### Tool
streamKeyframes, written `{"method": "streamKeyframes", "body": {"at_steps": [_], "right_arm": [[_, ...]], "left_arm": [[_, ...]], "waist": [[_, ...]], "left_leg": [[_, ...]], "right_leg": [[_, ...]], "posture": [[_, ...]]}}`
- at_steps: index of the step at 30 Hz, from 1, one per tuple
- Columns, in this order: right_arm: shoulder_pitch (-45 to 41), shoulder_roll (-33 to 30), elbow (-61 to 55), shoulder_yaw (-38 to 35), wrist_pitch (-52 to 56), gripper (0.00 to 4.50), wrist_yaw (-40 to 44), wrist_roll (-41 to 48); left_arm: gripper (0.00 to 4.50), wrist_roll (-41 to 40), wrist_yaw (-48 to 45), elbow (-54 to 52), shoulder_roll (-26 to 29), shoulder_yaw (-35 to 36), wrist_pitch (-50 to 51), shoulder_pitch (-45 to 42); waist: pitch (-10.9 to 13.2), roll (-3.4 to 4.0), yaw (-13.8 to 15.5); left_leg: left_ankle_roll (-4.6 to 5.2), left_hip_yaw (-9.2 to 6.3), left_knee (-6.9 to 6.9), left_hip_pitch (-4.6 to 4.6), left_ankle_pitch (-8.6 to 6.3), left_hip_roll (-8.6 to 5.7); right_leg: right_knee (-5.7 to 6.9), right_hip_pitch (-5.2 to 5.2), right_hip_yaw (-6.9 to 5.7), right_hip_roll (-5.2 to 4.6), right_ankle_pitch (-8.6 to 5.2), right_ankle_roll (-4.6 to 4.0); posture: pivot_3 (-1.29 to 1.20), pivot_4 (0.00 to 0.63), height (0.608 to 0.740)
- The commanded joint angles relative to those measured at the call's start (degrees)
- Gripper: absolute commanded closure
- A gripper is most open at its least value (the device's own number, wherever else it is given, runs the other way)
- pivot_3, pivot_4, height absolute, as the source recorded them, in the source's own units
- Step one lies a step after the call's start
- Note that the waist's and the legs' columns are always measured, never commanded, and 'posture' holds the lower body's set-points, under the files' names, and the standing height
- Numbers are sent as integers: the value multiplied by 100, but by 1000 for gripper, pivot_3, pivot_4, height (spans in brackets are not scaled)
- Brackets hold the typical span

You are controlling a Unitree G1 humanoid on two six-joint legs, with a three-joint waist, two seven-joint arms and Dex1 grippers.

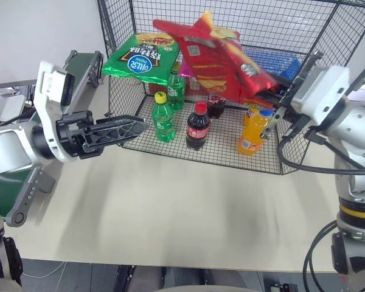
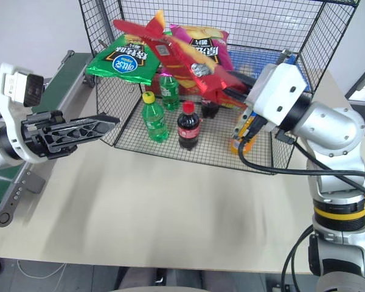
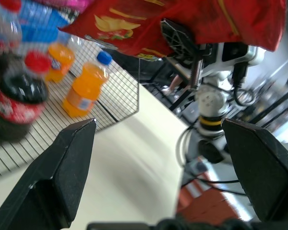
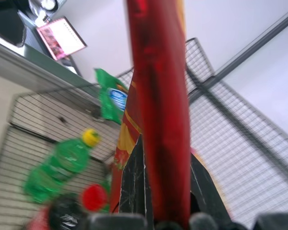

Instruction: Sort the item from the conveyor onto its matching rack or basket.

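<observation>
Your right hand (image 2: 246, 91) pinches the red chip bag (image 1: 222, 55), long axis running away toward the wire cage (image 1: 328, 79) just beyond; left hand (image 1: 118, 129) gapes wide, empty.

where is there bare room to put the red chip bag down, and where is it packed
Free: the beige tabletop in front of the wire cage, between both arms. Inside, the mesh floor between the cola bottle and the orange bottle is bare. Crowded: the raised shelf, with the green chip bag and other bags behind the red chip bag.
</observation>
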Motion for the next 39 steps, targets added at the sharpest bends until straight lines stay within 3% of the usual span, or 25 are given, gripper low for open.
{"method": "streamKeyframes", "body": {"at_steps": [1,6,8,19,26,39], "right_arm": [[-342,-187,719,-183,-993,4500,162,-200],[-633,-349,1873,-29,-1981,4500,354,-501],[-779,-368,2324,5,-2350,4500,398,-565],[-35,-366,1364,-60,-2213,4500,762,190],[26,-824,1623,-514,-2786,4500,953,315],[-1242,-829,3694,-82,-4416,4500,1385,-34]], "left_arm": [[62,1450,-1124,-439,194,-445,-809,-251],[62,3504,-1730,-327,-236,-1015,-2660,-747],[62,3777,-1746,-298,-558,-1004,-3042,-930],[62,3655,-1604,-750,-847,-674,-2749,-531],[62,3659,-1583,-827,-975,-663,-2729,-574],[62,3914,-1660,-766,-1242,-781,-2818,-651]], "waist": [[1,2,-21],[9,11,-7],[10,11,5],[13,18,2],[13,19,21],[15,23,-78]], "left_leg": [[1,3,0,3,-1,2],[1,9,-2,2,0,7],[1,20,5,-5,0,5],[24,2,14,-8,-14,15],[27,2,18,-6,-15,10],[28,7,18,3,-16,12]], "right_leg": [[2,0,3,2,0,0],[2,-1,6,10,0,-1],[0,-1,7,8,1,-2],[15,-1,10,3,1,-2],[10,6,7,0,1,-1],[16,9,12,3,1,-2]], "posture": [[0,150,740],[0,150,740],[0,150,740],[0,150,740],[0,150,740],[0,150,740]]}}
